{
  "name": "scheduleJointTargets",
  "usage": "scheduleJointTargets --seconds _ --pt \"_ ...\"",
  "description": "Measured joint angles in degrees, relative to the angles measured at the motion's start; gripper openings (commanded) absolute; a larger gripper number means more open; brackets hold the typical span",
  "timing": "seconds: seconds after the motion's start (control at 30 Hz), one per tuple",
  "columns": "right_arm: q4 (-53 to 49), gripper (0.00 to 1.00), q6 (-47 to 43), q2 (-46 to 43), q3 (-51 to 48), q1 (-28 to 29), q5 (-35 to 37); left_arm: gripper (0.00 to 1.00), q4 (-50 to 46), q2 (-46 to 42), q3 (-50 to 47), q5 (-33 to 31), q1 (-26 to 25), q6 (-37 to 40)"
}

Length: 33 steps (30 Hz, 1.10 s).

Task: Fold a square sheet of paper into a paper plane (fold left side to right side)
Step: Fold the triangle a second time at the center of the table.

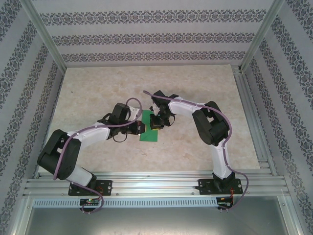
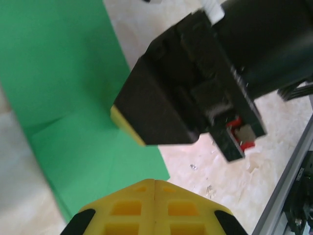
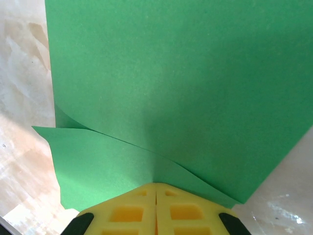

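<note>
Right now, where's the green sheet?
Top view: the green sheet lies near the centre of the table, under the tips of the left gripper and right gripper.

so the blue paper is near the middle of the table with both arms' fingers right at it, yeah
No: the paper is green, not blue, as the top view shows. The rest stands: it lies near the middle of the table, with the left fingers and the right fingers right at it.

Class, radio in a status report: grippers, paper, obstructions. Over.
Left gripper shut, right gripper shut, tips at green sheet. Sheet part-folded, flap lifted. Grippers crowd close together.
</note>
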Motion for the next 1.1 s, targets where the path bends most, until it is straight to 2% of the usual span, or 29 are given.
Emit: scheduleJointTargets --seconds 0.17,0.33,0.53,0.73,0.83,0.93,1.1 --pt "0.0 0.07 0.0 0.0 0.0 0.0 0.0 0.03 1.7 8.0 1.4 2.4 -0.1 0.0" --pt "0.0 0.07 0.0 0.0 0.0 0.0 0.0 0.03 2.3 11.8 0.9 3.0 -0.1 0.0" --pt "-0.2 0.07 0.0 0.0 0.0 0.0 0.0 0.03 4.7 11.6 -1.5 2.3 -0.1 0.0" --pt "-0.3 0.09 0.0 0.0 0.1 0.0 0.0 0.07 4.2 6.9 -5.7 -0.1 -0.1 -0.2" --pt "-1.2 0.12 0.0 -0.1 0.4 0.0 0.6 0.14 0.2 2.8 -6.3 -1.1 0.0 -0.5" --pt "-2.6 0.14 -0.3 -0.1 1.3 0.0 1.7 0.36 -3.6 -2.8 -5.7 -2.0 0.4 -1.0" --pt "-4.3 0.22 -0.7 -0.7 2.4 -0.2 3.0 0.53 -8.0 -6.2 -1.5 -3.3 3.5 -2.7"
